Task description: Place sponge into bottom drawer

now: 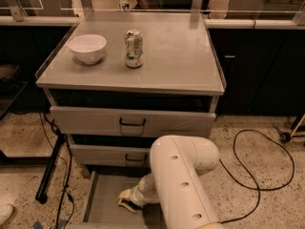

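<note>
The bottom drawer (pixel 102 199) is pulled out at the foot of the grey cabinet, its flat grey floor showing. My white arm reaches down into it. My gripper (pixel 127 200) sits low over the drawer floor, at the arm's left end. A small yellowish piece with a dark edge shows at the gripper tip; it looks like the sponge (pixel 125 195), being let go at or just above the floor.
A white bowl (pixel 87 47) and a drinks can (pixel 134 48) stand on the cabinet top (pixel 181 56). Two upper drawers with black handles (pixel 132 123) are partly open. A black cable (pixel 252 175) loops on the floor at right; a black stand leg (pixel 50 168) is at left.
</note>
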`<action>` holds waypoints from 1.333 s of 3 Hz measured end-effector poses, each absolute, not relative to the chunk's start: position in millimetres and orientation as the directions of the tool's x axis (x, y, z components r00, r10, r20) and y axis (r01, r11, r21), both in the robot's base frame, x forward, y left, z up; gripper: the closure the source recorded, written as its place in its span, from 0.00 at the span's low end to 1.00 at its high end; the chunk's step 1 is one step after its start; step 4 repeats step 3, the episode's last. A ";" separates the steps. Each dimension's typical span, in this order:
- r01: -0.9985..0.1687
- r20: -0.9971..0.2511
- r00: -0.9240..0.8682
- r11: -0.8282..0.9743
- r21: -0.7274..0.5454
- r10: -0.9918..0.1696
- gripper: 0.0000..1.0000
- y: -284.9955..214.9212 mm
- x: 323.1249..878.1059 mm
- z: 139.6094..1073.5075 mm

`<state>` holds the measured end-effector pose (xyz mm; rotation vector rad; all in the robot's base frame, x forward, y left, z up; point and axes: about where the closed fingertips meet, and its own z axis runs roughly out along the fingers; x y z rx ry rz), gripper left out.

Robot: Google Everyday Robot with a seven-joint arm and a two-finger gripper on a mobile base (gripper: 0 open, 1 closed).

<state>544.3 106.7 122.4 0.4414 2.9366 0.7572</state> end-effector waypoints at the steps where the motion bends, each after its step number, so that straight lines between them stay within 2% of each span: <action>1: 0.257 -0.003 -0.956 0.837 0.484 0.295 0.11 106.7 544.3 122.3; 2: 0.257 -0.002 -0.956 0.837 0.484 0.294 0.00 106.8 544.2 122.3; 4: 0.257 -0.002 -0.956 0.837 0.484 0.294 0.00 106.8 544.2 122.3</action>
